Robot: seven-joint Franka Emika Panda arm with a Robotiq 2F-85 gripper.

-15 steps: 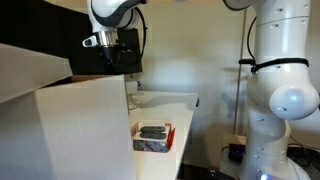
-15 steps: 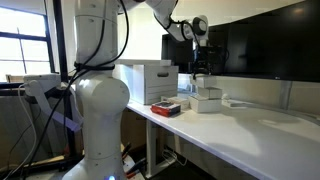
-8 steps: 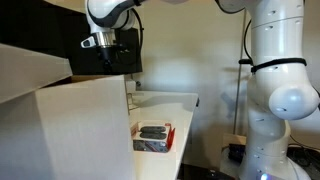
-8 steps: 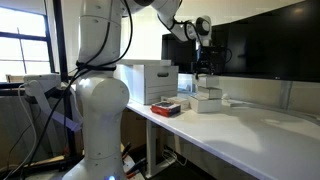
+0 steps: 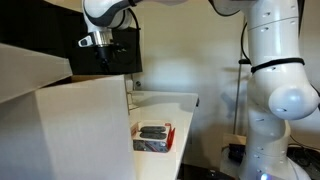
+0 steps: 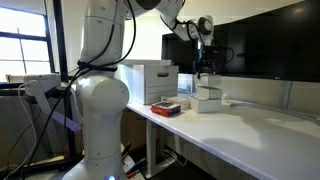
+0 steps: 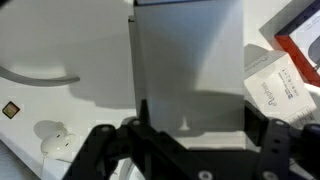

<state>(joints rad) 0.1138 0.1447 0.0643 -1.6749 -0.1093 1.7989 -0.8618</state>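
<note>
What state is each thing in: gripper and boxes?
gripper: over the small white box, jaws at its two sides; grip unclear.
small white box: closed, flat face up.
red and white box: flat, dark items printed on its top.
large cardboard box: upright, top flap looks raised.

Matt white cardboard box [image 7: 190, 65], smooth matt white table [image 6: 250, 125], glossy white plastic arm shell [image 5: 280, 60].
</note>
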